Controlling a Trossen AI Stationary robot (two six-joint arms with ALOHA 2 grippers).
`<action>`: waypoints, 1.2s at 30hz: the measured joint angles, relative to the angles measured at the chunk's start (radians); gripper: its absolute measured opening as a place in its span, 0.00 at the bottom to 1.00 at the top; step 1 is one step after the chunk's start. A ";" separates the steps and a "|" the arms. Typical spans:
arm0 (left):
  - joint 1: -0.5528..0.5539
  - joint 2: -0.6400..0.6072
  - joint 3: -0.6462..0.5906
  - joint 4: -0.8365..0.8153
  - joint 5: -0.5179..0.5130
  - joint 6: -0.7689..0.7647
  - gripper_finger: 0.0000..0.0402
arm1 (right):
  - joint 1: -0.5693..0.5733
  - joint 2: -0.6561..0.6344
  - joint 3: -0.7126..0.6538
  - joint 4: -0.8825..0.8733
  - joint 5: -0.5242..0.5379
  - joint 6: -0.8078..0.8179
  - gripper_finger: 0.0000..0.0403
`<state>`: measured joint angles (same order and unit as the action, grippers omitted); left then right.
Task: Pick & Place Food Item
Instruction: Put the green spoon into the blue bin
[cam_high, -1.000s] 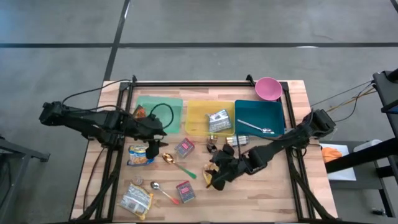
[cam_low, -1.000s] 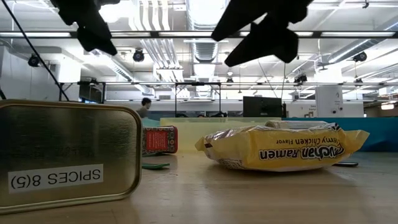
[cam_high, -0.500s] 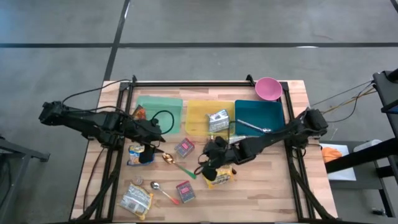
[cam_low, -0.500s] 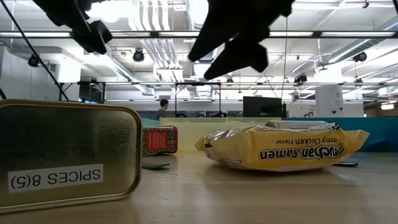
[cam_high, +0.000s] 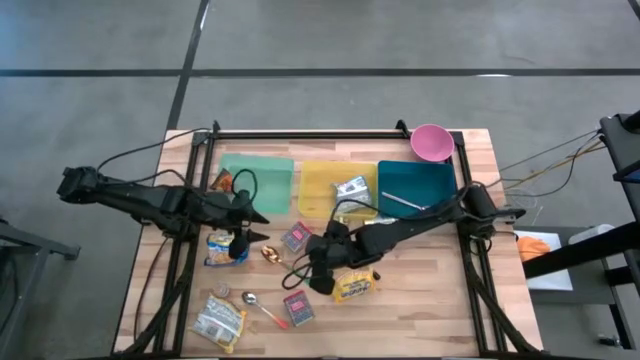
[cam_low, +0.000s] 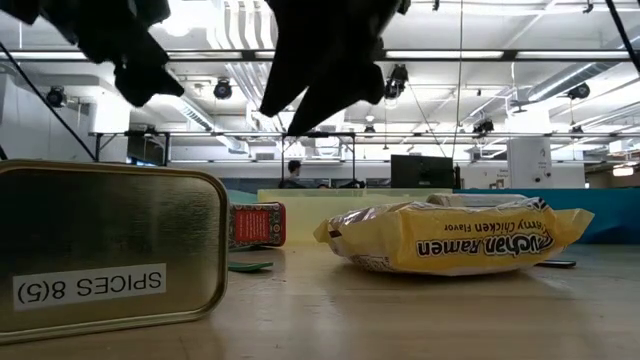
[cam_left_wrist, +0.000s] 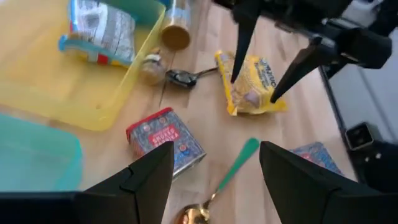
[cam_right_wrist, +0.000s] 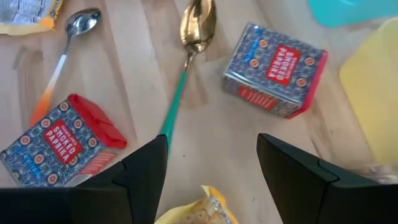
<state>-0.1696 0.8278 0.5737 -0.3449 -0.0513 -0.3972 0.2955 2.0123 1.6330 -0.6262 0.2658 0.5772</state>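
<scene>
A yellow chicken-ramen packet (cam_high: 356, 285) lies flat on the wooden table, also in the low view (cam_low: 450, 240). My right gripper (cam_high: 312, 275) hangs open just left of it, above the bare wood between two spice tins (cam_right_wrist: 273, 68) (cam_right_wrist: 59, 146); nothing is between its fingers (cam_right_wrist: 211, 140). My left gripper (cam_high: 248, 228) hangs open over the table's left part, beside a second ramen packet (cam_high: 222, 248), with nothing between its fingers (cam_left_wrist: 216, 149). A gold spoon with a green handle (cam_high: 283, 264) lies between the two grippers.
Green (cam_high: 258, 180), yellow (cam_high: 320, 195) and teal (cam_high: 415, 195) trays stand along the far side; the yellow one holds a silver packet (cam_high: 352, 190). A pink bowl (cam_high: 432, 142) sits far right. A silver spoon (cam_high: 262, 308) and another packet (cam_high: 220, 320) lie near left.
My right gripper has gone toward the table's left edge, from above the yellow ramen packet to the spot between the two tins, turning as it went, still open. The packet has stayed where it lay. My left gripper has sunk a little and tipped.
</scene>
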 joint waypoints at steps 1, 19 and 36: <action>0.000 0.000 -0.013 0.001 0.001 -0.009 0.61 | 0.001 -0.008 0.000 -0.010 0.006 0.003 0.60; -0.018 0.315 0.017 -0.031 0.079 0.199 0.61 | 0.076 -0.322 -0.307 0.000 0.090 0.005 0.60; -0.131 0.509 0.084 0.071 0.078 0.386 0.61 | 0.085 -0.697 -0.852 0.531 0.103 -0.029 0.60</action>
<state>-0.3006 1.3369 0.6581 -0.2738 0.0264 -0.0107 0.3801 1.3156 0.7813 -0.0956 0.3683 0.5482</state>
